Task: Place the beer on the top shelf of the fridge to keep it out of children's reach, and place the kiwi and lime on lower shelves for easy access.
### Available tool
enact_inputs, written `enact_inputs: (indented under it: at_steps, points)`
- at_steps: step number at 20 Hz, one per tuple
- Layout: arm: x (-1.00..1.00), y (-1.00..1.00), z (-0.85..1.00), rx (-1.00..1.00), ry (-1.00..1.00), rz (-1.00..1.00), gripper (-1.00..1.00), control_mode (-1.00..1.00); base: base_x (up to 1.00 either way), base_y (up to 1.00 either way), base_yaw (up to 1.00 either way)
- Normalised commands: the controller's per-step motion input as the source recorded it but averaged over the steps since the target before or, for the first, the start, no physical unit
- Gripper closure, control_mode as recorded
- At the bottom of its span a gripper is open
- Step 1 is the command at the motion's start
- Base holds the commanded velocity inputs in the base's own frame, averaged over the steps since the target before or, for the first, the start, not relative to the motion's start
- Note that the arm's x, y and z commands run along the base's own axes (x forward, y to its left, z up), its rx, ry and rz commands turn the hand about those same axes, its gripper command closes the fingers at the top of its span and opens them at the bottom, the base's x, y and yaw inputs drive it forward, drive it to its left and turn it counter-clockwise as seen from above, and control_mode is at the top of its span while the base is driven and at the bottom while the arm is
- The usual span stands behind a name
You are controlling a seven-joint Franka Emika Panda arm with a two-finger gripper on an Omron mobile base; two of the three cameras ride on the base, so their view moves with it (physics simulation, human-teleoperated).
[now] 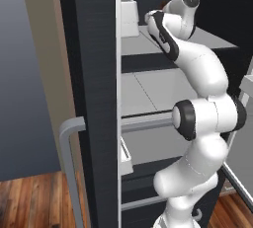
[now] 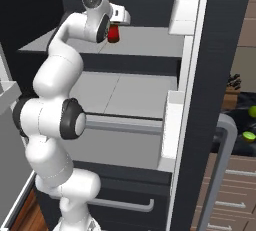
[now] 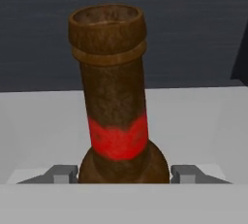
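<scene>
The beer (image 3: 114, 97), a brown bottle with a red neck band, stands upright on the pale grey top shelf (image 3: 203, 121) of the fridge (image 1: 94, 74). My gripper (image 3: 124, 173) is shut on its shoulder, one fingertip against each side. In the right base view the gripper (image 2: 116, 27) reaches over the top shelf (image 2: 150, 42) with the beer's red part (image 2: 114, 34) showing under the hand. The lime (image 2: 252, 111) and the kiwi (image 2: 248, 136) lie on the dark counter right of the fridge door. The lower shelves (image 2: 130, 95) hold nothing that shows.
White door bins (image 2: 182, 10) (image 2: 172, 130) hang on the open door at the right, and another bin (image 1: 129, 17) on the left door. Grey bar handles (image 1: 69, 163) (image 2: 220, 165) stick out. A knife block (image 2: 232, 81) stands on the counter.
</scene>
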Motion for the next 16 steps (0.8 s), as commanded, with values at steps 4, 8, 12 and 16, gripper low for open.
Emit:
enact_inputs:
  at_steps: [4,8,12,16]
  points:
    - [0.41,0.00,-0.16,0.00,0.04,0.00,-1.00,-1.00,0.00,0.00,0.00]
    - [0.38,0.00,-0.14,0.00,0.04,0.00,-1.00,-1.00,0.00,0.00,0.00]
    - [0.22,0.00,-0.02,0.00,0.04,0.00,-1.00,-1.00,0.00,0.00,0.00]
    - [0.02,0.00,0.00,0.00,0.02,0.00,-1.00,-1.00,0.00,0.00,0.00]
